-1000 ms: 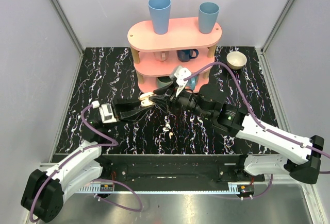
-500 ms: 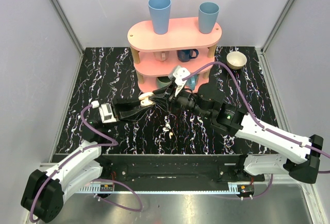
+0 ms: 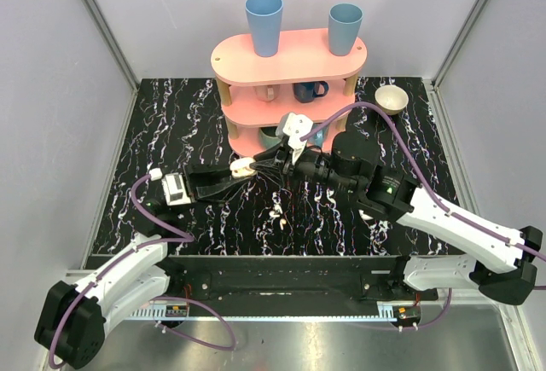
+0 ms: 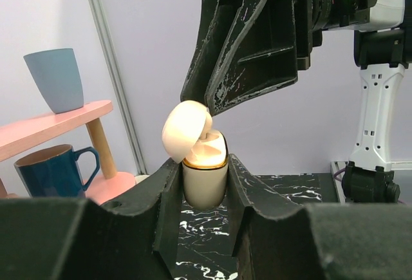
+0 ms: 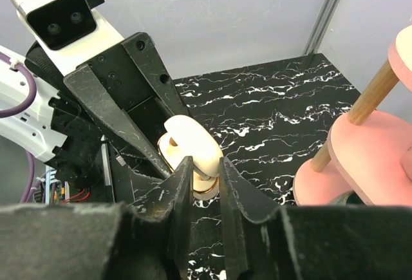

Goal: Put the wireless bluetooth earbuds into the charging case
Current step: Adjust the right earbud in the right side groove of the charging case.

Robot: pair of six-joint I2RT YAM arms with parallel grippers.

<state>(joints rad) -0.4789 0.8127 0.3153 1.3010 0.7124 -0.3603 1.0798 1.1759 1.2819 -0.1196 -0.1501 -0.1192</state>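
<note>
My left gripper [image 4: 203, 164] is shut on the cream charging case [image 4: 205, 188], held upright above the table with its lid [image 4: 185, 129] tipped open. My right gripper [image 5: 203, 167] reaches down onto the case's mouth from the other side. Its jaws are nearly together around a small cream earbud [image 5: 205, 178] that sits at the gold rim. In the left wrist view that earbud [image 4: 210, 140] shows in the case's opening under the right fingers [image 4: 251, 48]. A second earbud [image 3: 275, 214] lies loose on the black marble table, just in front of both grippers.
A pink three-tier shelf [image 3: 290, 62] stands right behind the grippers, with two blue cups on top and mugs on its lower tiers; a dark blue mug [image 4: 55, 170] is close by. A cream bowl [image 3: 392, 98] sits at the back right.
The right gripper's jaws have drawn closer together over the case's mouth, and its arm has shifted slightly. The left gripper and the case have stayed put.
</note>
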